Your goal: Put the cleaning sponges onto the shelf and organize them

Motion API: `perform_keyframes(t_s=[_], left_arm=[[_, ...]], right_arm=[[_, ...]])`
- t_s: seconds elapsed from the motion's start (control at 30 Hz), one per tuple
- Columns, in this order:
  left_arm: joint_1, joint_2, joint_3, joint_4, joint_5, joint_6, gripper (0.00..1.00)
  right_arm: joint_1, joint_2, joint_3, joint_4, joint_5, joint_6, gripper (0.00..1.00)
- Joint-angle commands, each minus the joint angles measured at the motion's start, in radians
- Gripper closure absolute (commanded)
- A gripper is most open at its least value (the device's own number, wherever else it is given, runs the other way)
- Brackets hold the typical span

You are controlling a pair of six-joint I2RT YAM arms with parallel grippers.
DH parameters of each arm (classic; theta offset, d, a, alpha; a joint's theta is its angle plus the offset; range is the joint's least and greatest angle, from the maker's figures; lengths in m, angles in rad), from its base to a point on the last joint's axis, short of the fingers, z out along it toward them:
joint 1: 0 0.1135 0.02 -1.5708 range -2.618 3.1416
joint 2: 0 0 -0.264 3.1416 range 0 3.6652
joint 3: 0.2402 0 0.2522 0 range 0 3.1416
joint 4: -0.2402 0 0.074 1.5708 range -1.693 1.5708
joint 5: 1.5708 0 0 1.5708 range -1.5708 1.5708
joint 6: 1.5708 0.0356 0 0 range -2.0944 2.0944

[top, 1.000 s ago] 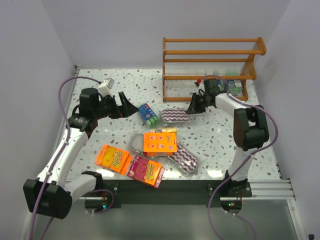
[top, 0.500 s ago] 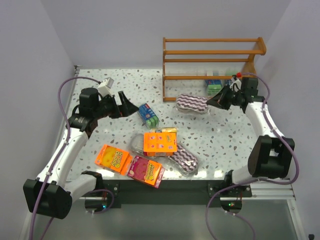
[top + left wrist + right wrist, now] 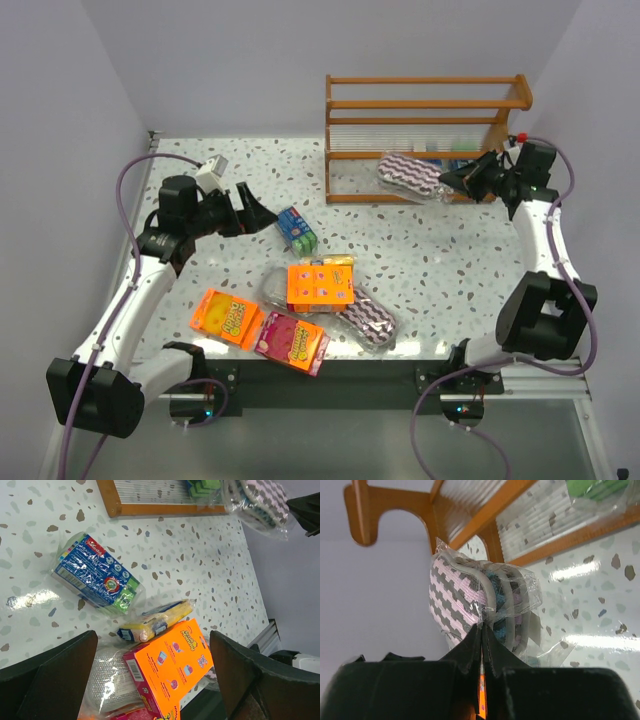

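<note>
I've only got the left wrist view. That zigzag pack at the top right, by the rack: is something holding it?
Observer: Yes. The right gripper is shut on the zigzag pack, pinching its clear wrap.
Operator: Is it on a tier?
Observer: From above it hangs tilted at the lower opening of the rack; whether it rests there I cannot tell.
Operator: Any more like it?
Observer: One, a second zigzag pack next to the orange box.

The left arm point(image 3: 125, 305) and right arm point(image 3: 541, 235) are built from white links and black joints. A purple cable point(image 3: 121, 190) is trailed along each. The left gripper point(image 3: 150, 680) and right gripper point(image 3: 482, 630) are black.
</note>
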Motion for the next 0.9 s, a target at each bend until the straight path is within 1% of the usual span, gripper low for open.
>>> perform_keyframes(t_s=[0.0,0.13,0.23,0.27,0.37,0.4,0.5,0.53,0.63,0.8,0.87], left_arm=[[-0.003,-0.003,0.006,0.052,0.019,-0.008,0.0],[-0.002,0.003,0.014,0.044,0.016,0.0,0.0],[-0.002,0.008,0.015,0.044,0.014,0.001,0.0],[-0.002,0.009,0.015,0.045,0.014,0.001,0.0],[-0.002,0.017,0.012,0.05,0.016,0.003,0.0],[-0.002,0.022,0.012,0.053,0.019,0.001,0.0],[-0.002,0.032,0.015,0.061,0.024,0.0,0.0],[-0.002,0.035,0.014,0.062,0.025,-0.002,0.0],[-0.002,0.045,0.017,0.065,0.025,-0.003,0.0],[-0.002,0.063,0.026,0.067,0.028,-0.002,0.0],[-0.002,0.069,0.032,0.068,0.025,-0.002,0.0]], right_arm=[[-0.023,0.032,0.094,0.16,0.005,0.161,1.0],[-0.026,0.053,0.113,0.218,0.106,0.241,1.0],[-0.028,0.052,0.091,0.241,0.218,0.294,1.0],[-0.028,0.049,0.082,0.249,0.288,0.314,1.0],[-0.028,0.013,0.016,0.327,0.407,0.368,1.0],[-0.026,-0.006,-0.013,0.345,0.494,0.382,1.0],[-0.025,-0.037,-0.09,0.45,0.643,0.425,1.0],[-0.023,-0.043,-0.095,0.458,0.677,0.429,1.0],[-0.023,-0.033,-0.104,0.502,0.753,0.456,1.0],[-0.021,0.027,-0.055,0.53,0.787,0.511,1.0],[-0.018,0.049,-0.044,0.525,0.826,0.535,1.0]])
